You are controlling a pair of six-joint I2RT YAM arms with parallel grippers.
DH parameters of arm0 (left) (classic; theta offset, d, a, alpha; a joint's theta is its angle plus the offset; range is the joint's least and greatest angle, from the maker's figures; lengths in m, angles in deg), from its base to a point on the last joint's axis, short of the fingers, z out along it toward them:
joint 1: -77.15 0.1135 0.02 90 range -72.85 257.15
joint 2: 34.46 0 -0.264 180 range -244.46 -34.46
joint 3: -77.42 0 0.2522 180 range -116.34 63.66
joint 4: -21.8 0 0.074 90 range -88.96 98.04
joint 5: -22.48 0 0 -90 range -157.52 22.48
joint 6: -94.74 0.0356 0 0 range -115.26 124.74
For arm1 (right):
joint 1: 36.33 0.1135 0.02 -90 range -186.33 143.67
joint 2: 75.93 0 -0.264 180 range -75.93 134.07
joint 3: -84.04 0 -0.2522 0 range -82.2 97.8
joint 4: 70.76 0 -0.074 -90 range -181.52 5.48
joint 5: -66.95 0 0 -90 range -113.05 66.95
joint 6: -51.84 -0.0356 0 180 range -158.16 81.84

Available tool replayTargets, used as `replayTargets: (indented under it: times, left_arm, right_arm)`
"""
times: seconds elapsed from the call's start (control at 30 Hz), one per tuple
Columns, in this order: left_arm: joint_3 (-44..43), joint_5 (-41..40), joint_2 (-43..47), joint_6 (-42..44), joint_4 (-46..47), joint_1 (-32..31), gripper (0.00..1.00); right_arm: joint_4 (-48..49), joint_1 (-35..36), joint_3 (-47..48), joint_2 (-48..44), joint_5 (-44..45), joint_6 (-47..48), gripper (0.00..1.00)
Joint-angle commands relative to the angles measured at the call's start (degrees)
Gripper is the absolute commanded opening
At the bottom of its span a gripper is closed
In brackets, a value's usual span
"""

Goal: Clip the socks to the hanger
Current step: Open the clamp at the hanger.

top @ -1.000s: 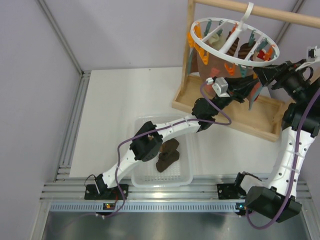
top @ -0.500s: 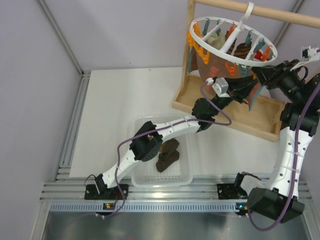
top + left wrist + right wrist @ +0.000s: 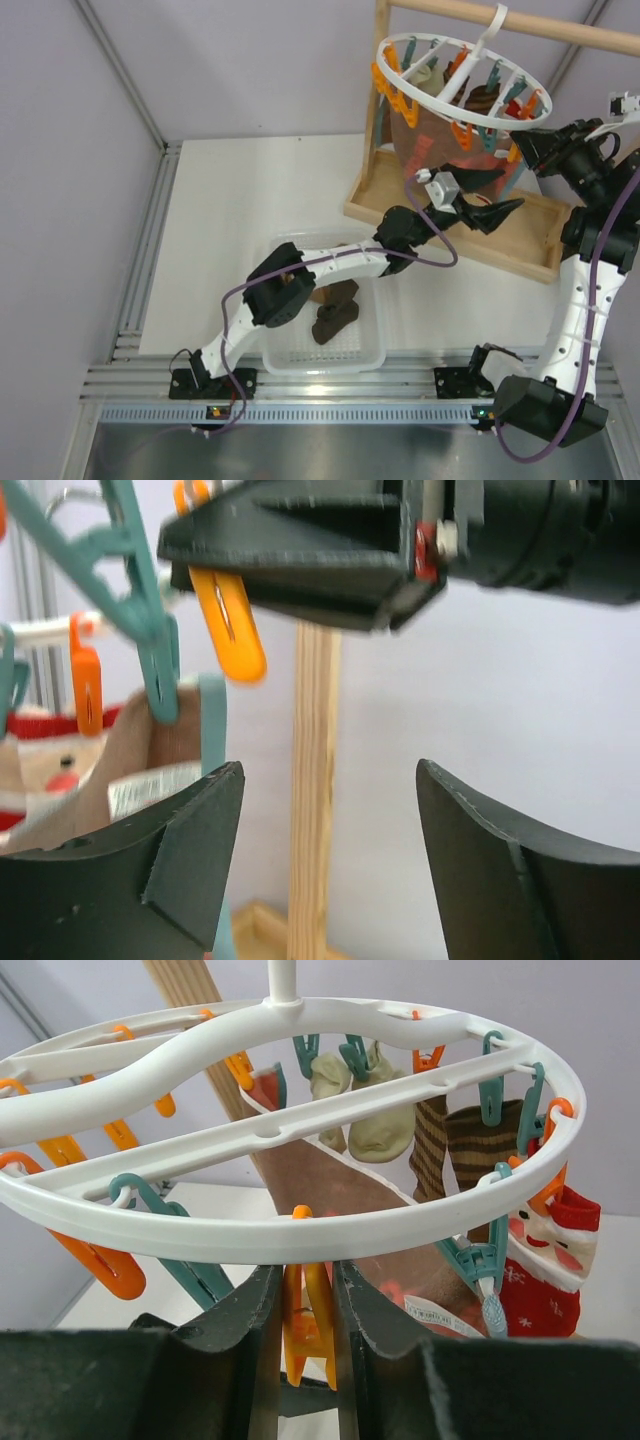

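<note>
The white round hanger (image 3: 455,108) hangs by its hook from a wooden rod, with orange and teal pegs round its rim (image 3: 300,1230). Tan socks (image 3: 375,1110) and striped brown socks (image 3: 480,1150) hang clipped under it. Two dark brown socks (image 3: 335,310) lie in the white basket (image 3: 325,362). My right gripper (image 3: 308,1275) is shut on an orange peg (image 3: 308,1320) just below the ring's near rim, at the ring's right side in the top view (image 3: 530,150). My left gripper (image 3: 505,210) is open and empty below the ring, its jaws (image 3: 330,780) wide apart.
A large reddish-brown printed cloth (image 3: 340,1190) and a red Christmas stocking (image 3: 545,1260) hang beneath the ring. The wooden frame has an upright post (image 3: 315,790) and a tray-like base (image 3: 450,225) on the white table. Grey walls stand close around.
My left gripper has opened and dropped back from under the ring. My right gripper has closed on the orange peg. The ring has swung slightly left.
</note>
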Motion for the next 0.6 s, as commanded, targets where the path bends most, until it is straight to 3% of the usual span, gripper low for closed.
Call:
replayTargets:
  times: [0.0, 0.13, 0.27, 0.4, 0.5, 0.57]
  left_arm:
    - [8.8, 3.7, 11.8, -0.5, 3.2, 1.1, 0.75]
    - [24.5, 7.7, 23.5, -0.4, -0.1, 3.2, 0.75]
    - [40.0, 11.4, 37.8, 0.1, -14.7, 5.8, 0.75]
    - [46.6, 18.8, 53.2, 1.2, -40.0, 11.9, 0.75]
    - [50.5, 26.1, 60.4, 5.8, -50.7, 16.2, 0.70]
    - [51.9, 28.3, 62.9, 9.9, -63.3, 17.9, 0.68]
  right_arm:
    - [2.1, 0.0, 0.1, -0.6, 0.3, -0.6, 0.00]
    - [2.1, 0.0, -0.2, -0.4, 0.3, -1.0, 0.00]
    - [2.2, -0.1, -0.7, -0.2, 0.8, -1.6, 0.00]
    - [2.7, -0.3, -0.9, 0.1, 1.1, -2.8, 0.00]
    - [2.9, -0.2, -0.7, 0.4, 1.1, -3.1, 0.00]
    - [2.7, -0.2, -0.7, 0.6, 1.1, -3.1, 0.00]
